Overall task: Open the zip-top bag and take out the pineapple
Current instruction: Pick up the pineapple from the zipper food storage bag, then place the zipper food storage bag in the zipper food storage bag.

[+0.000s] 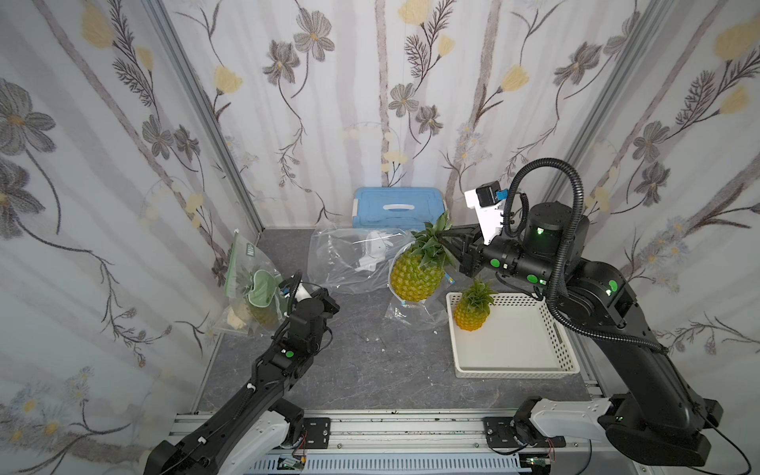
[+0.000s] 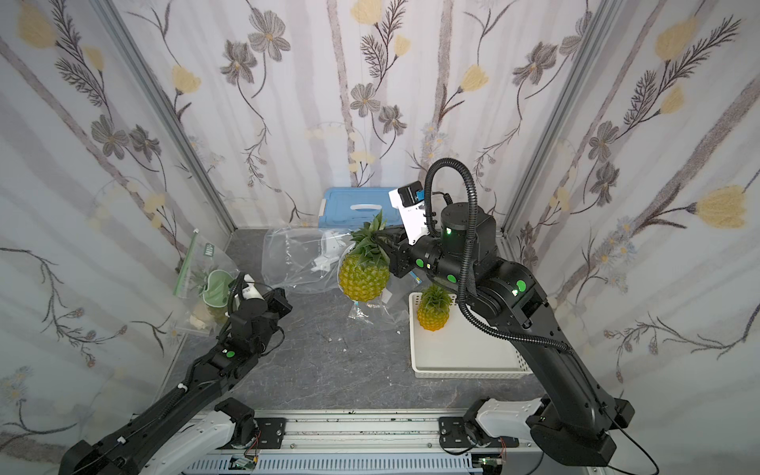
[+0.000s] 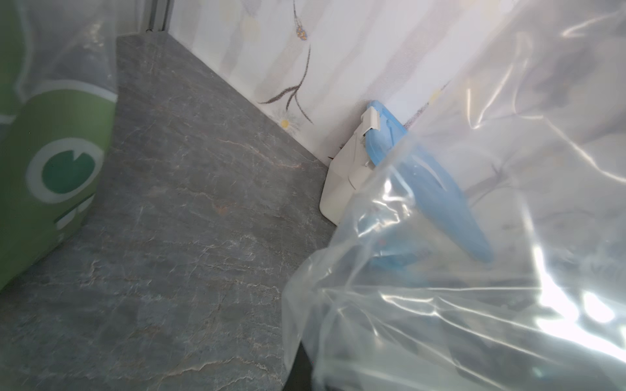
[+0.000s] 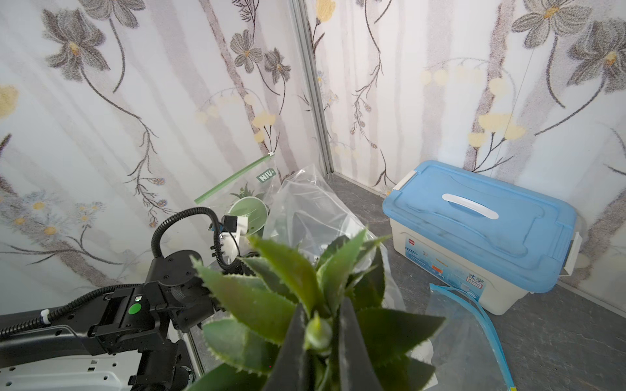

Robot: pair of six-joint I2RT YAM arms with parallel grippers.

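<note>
At middle left of a top view, a green-printed bag leans against the wall with a fruit inside. Just right of it, the left hand is closed beside the big clear bag; whether it pins the film I cannot tell. At centre the pineapple hangs by its crown from the right hand, which is clamped on the leaves to lift it above the opened zip-top bag, probably toward the white basket at lower right.
</note>
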